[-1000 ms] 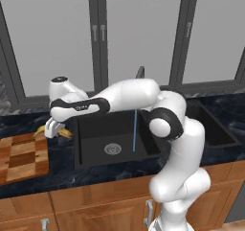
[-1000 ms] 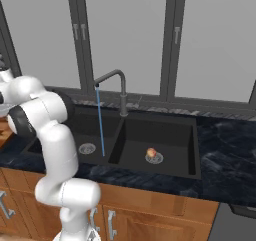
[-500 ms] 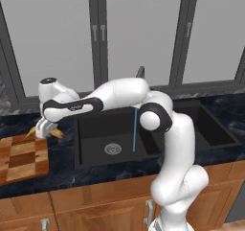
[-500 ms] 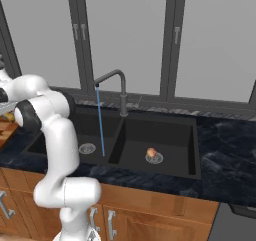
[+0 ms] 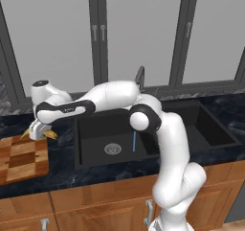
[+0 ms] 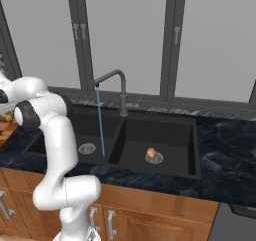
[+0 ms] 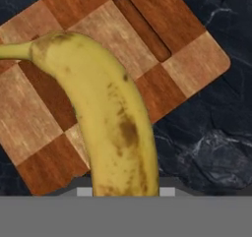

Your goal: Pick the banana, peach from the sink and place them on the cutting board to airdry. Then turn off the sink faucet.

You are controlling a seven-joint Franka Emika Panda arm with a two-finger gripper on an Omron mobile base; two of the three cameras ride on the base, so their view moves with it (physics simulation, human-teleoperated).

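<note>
Just one banana (image 7: 106, 113) — one peach (image 6: 151, 152) in sink (image 6: 170, 140).

A dark marbled countertop (image 6: 225, 150) runs across the room; wooden cabinet fronts (image 6: 165, 220) with slim silver handles (image 6: 110, 224) sit beneath its front edge. Behind its back edge stand tall grey panels (image 5: 139, 33) in dark frames (image 5: 97, 33), evenly lit.

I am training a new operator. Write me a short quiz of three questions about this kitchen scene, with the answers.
1. True or false: the banana already lies flat on the cutting board.
2. Where is the peach? A) on the counter B) in the sink C) on the board
3. Fill in: water from the sink faucet is still ____.

Key: 1 false, the hand holds it above the board; 2 B; 3 running.
</note>
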